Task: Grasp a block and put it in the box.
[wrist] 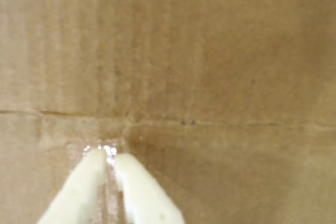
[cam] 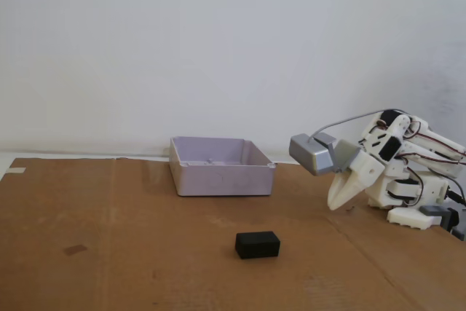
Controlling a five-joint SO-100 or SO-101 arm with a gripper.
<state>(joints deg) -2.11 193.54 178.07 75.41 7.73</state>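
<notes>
In your wrist view, the pincer point(wrist: 108, 157) comes in from the bottom edge, its two cream fingertips point(wrist: 94, 161) almost touching and nothing between them, over bare brown cardboard point(wrist: 210, 66) with a crease across it; in your fixed view, the pincer point(cam: 333, 205) points down near the cardboard at the right, empty; the block point(cam: 257, 244) lies near the front at centre, well apart from it; the box point(cam: 221, 166) sits farther back, left of the pincer, nothing visible inside.

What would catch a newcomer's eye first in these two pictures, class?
In the fixed view, the black block lies alone on the brown cardboard, in front of the pale box. At the right, the white arm folds low, its pincer shut and empty; the wrist view shows only the pincer tips over cardboard.
</notes>
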